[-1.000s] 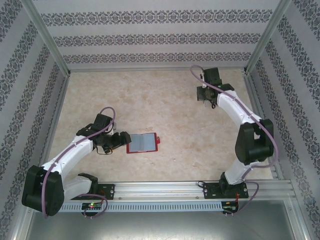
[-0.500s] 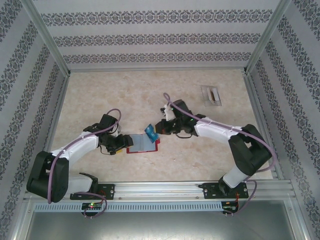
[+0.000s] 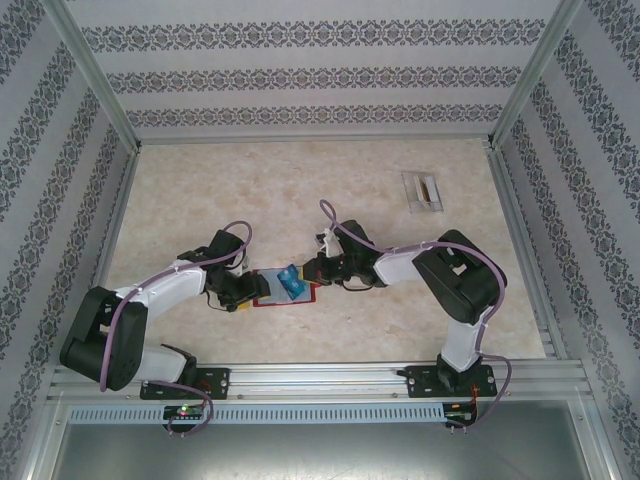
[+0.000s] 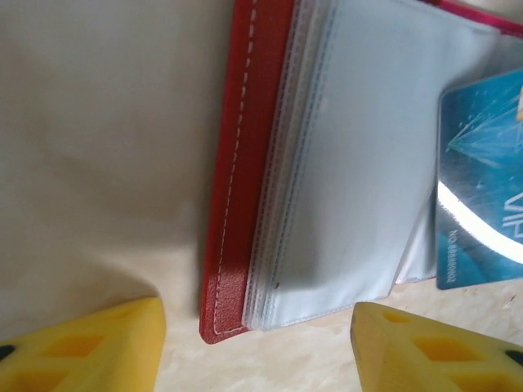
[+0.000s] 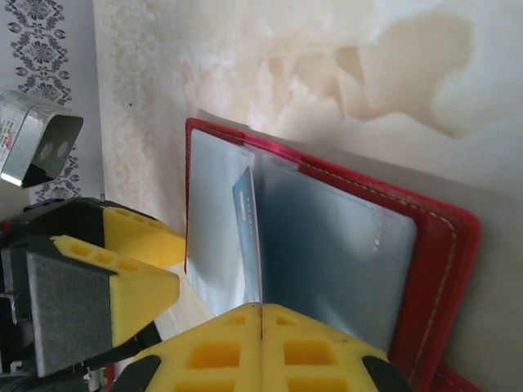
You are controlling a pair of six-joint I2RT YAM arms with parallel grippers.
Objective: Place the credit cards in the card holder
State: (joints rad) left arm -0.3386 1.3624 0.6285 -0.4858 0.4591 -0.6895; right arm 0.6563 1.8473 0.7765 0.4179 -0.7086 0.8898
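The right claw (image 5: 261, 314) is closed tight, its yellow fingers meeting with only a seam between them, and it pinches the rear edge of a bluish card (image 5: 248, 237). The card is held on edge and tilted, its leading end reaching down into the open wallet (image 5: 425, 261). That angle likely serves to slip the end under the lip of a clear pocket rather than lay the card flat on top. In the left wrist view the card (image 4: 482, 188) overlaps the clear sleeves from the right, but whether its end is inside a pocket or only resting on the plastic I cannot tell. The wallet (image 3: 270, 290) lies spread open on the counter (image 3: 300, 200), midway between the two arms, pockets facing up and the red cover underneath, so the openings face the incoming card. At its left edge sits the left claw (image 4: 257, 327), jaws wide apart and gripping nothing, one yellow finger on each side of the wallet's near left corner. Placed opposite the right claw (image 3: 310, 272), it probably acts as a stop, so the light wallet does not slide away as the card is pushed in; whether its fingers press on the leather is not clear. Well apart, toward the far right of the counter, stands a translucent tray (image 3: 424, 190) with something tan in it, too small to make out.
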